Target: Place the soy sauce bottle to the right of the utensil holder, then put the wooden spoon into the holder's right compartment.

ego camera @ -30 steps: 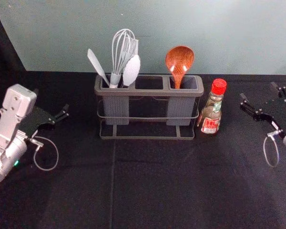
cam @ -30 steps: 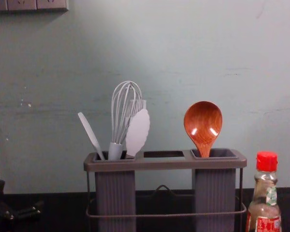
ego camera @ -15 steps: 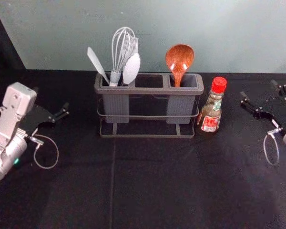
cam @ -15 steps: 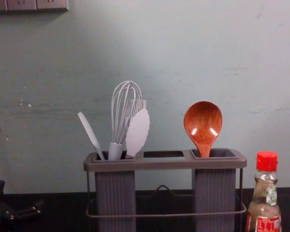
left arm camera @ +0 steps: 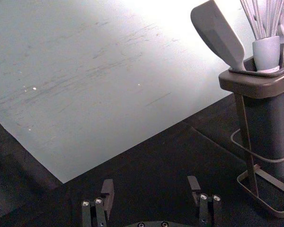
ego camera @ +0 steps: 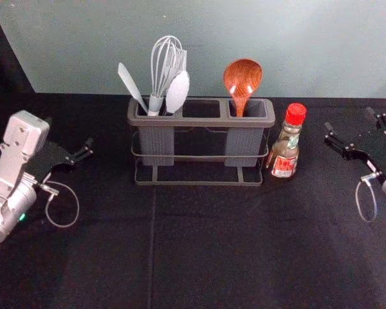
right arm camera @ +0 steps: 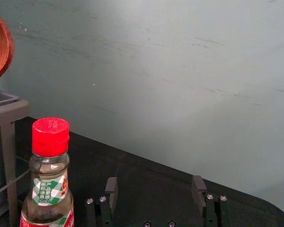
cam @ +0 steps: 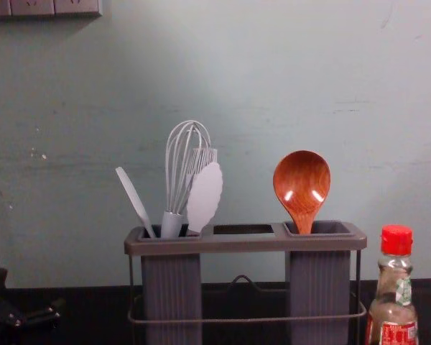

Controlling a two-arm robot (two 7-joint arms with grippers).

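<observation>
Head view: my right hand, spread, empty, is right of the bottle and the holder; left hand likewise, opposite. Spoon stands in the right compartment. Nothing's shifted since earlier; likely finished.

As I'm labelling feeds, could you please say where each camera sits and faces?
Head: robot's head, facing forward and down at the utensil holder; left gripper and right gripper show.
Chest: robot's chest, lower, facing forward; left gripper at lower left.
Left wrist: facing past its open gripper towards the whisk.
Right wrist: facing past its open gripper towards the soy sauce bottle.
Head and chest share the wooden spoon.
</observation>
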